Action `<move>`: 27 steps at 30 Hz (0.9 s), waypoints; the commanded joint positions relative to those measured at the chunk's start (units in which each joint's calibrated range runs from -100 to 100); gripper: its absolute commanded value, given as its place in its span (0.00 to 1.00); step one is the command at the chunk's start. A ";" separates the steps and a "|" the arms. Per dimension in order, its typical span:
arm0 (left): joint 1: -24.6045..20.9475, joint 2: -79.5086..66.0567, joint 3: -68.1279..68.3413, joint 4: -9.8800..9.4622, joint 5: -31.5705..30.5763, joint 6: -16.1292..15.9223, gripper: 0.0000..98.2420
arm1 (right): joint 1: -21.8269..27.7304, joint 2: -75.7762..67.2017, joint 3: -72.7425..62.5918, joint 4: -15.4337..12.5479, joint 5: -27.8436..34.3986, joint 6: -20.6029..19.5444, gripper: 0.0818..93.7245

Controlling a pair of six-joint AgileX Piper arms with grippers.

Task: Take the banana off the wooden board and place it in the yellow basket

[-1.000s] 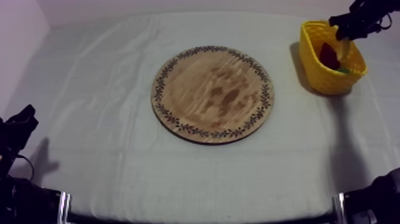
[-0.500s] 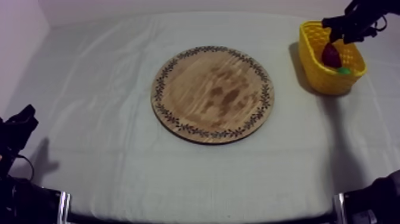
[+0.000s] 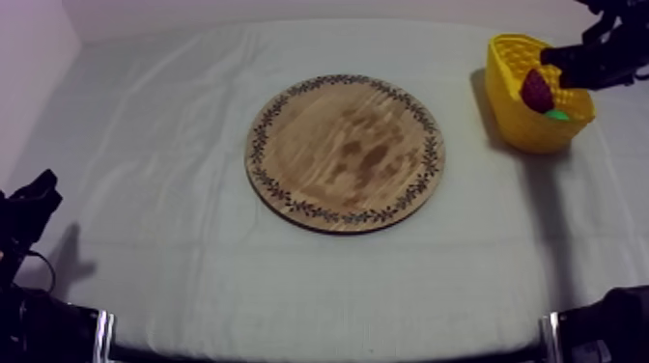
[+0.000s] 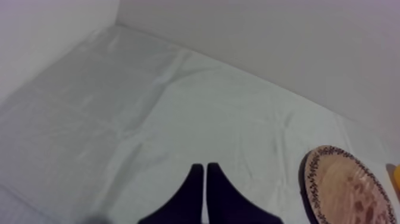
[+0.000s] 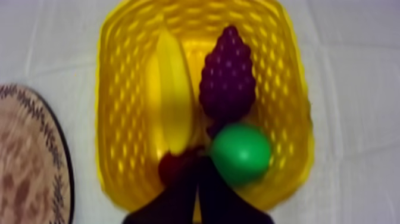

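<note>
The banana (image 5: 172, 101) lies lengthwise in the yellow basket (image 5: 108, 89), beside a bunch of grapes (image 5: 228, 77), a green pear (image 5: 241, 152) and a small red fruit (image 5: 171, 168). My right gripper (image 5: 198, 179) hovers just above the basket's near end, its fingers together as a narrow wedge with nothing in them. In the top view the basket (image 3: 526, 130) stands at the far right with the right gripper (image 3: 552, 58) over it. The wooden board (image 3: 346, 153) in the middle is bare. My left gripper (image 3: 34, 198) rests low at the left, shut (image 4: 205, 176).
The grey-white cloth covers the table, with wide free room around the board (image 4: 345, 190). A pale wall runs along the far edge and the left side.
My right arm has shifted over the basket, first slightly left, then lower and to the right. The left arm and the board have not moved.
</note>
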 commanded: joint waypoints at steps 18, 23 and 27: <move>-0.01 0.03 0.04 0.00 0.03 0.01 0.00 | -2.85 -38.17 35.60 -1.19 -0.16 3.49 0.01; -0.01 0.03 0.04 0.00 0.03 -0.02 0.00 | -4.32 -51.03 42.20 -1.23 2.21 3.87 0.01; -0.01 0.03 0.04 0.00 0.03 -0.03 0.00 | -4.60 -62.38 46.23 -1.99 5.80 5.28 0.01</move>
